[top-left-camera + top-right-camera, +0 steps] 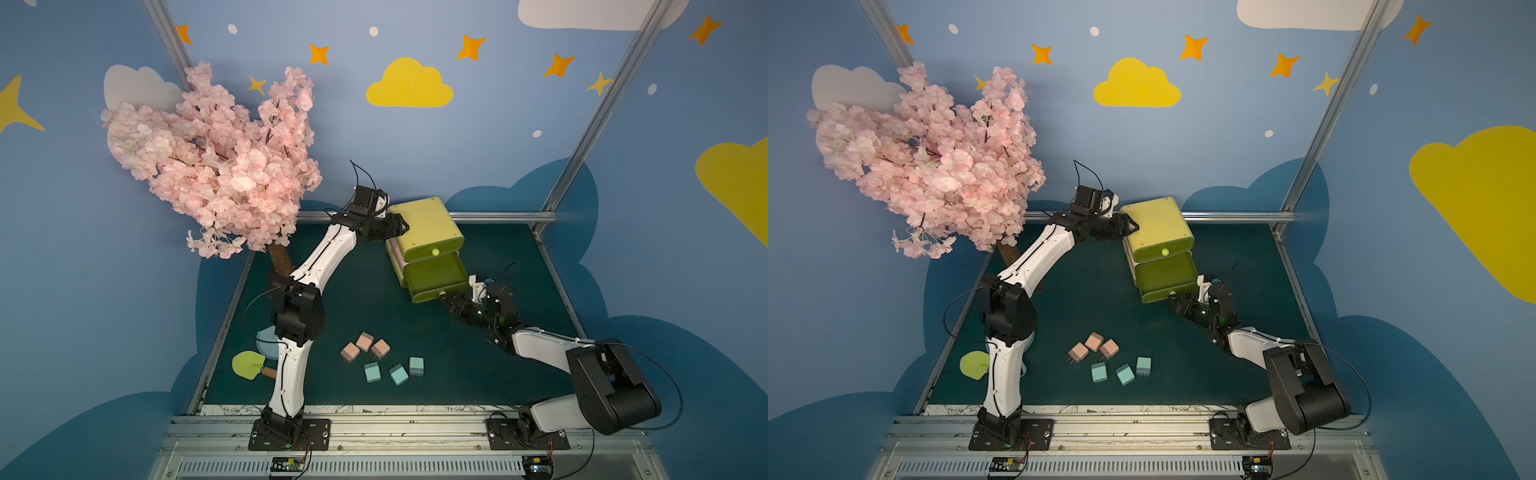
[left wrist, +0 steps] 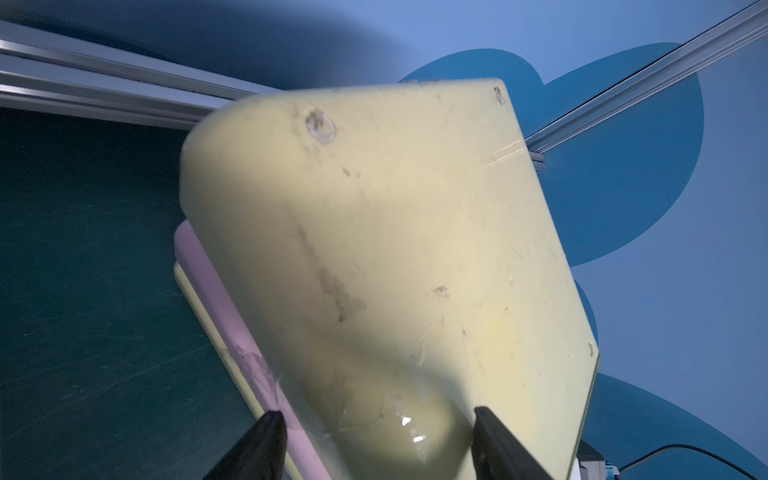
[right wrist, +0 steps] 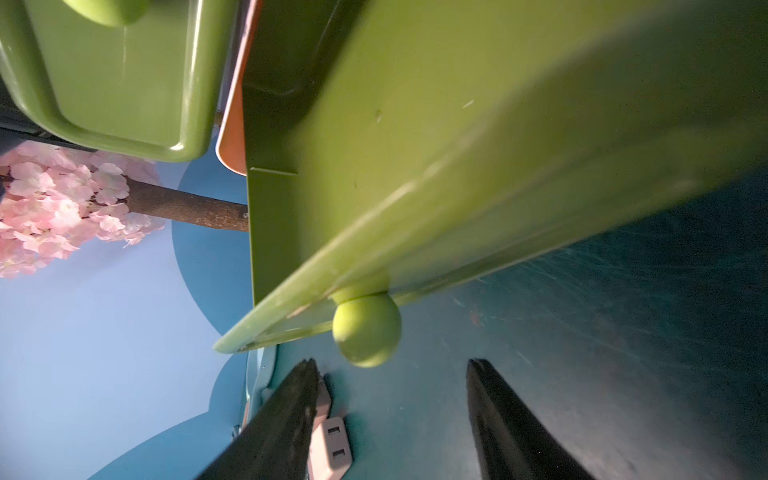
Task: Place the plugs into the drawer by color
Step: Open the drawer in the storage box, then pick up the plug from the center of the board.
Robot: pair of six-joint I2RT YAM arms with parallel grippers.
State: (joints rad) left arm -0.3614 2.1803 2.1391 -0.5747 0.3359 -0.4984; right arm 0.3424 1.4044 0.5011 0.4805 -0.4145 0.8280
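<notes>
While loose on the mat [image 1: 478, 374], three peach plugs [image 1: 365, 341], three blue plugs [image 1: 399, 374].

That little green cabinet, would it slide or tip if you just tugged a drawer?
The cabinet probably slides: its walls look like thin, light plastic, and the left gripper seems to clamp its top corner to steady it. With one drawer pulled far out, it may tip forward.
</notes>
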